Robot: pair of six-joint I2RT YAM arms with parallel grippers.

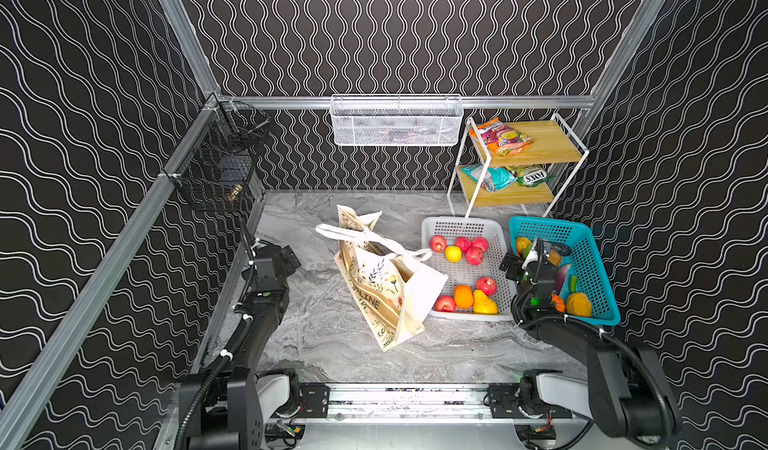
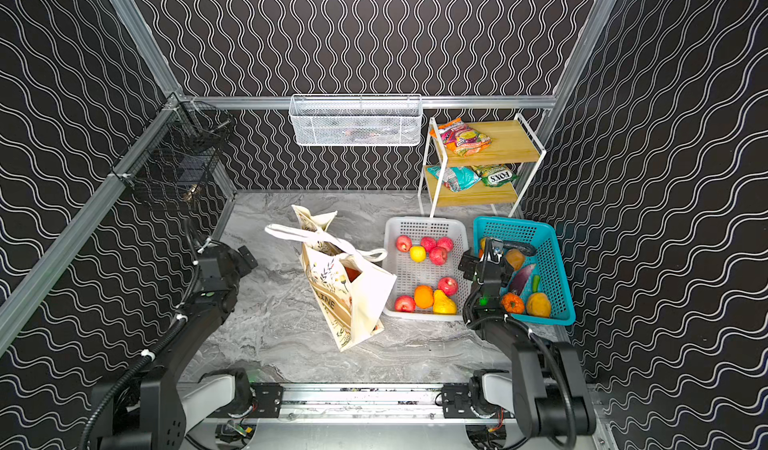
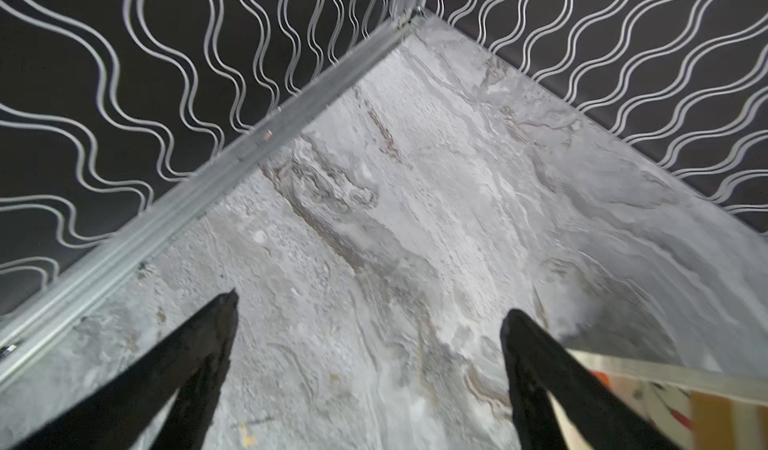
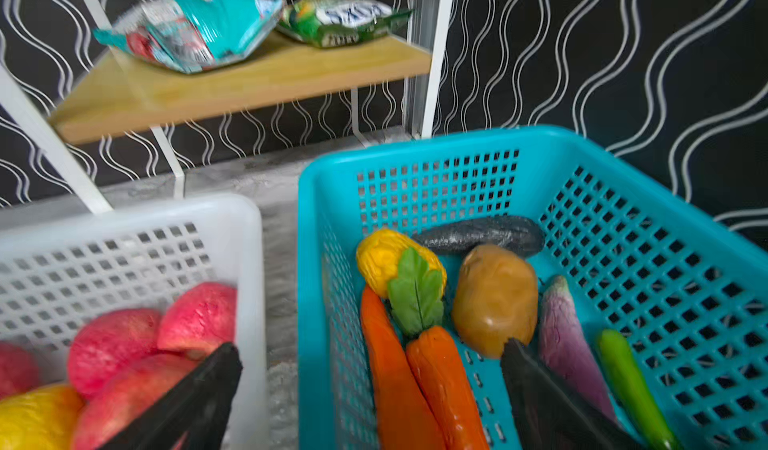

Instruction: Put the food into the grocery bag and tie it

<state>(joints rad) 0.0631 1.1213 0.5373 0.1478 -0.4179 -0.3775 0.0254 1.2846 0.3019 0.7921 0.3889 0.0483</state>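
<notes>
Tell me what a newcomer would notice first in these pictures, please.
The eye goes first to the cream floral tote bag, standing in the middle of the grey marble table. To its right sit a white basket of red apples and an orange, and a teal basket of vegetables. The open right gripper hangs above the left side of the teal basket.

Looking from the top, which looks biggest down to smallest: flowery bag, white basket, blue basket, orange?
Largest: the flowery bag.
Next: the white basket and the blue basket, which look about alike.
Smallest: the orange.
</notes>
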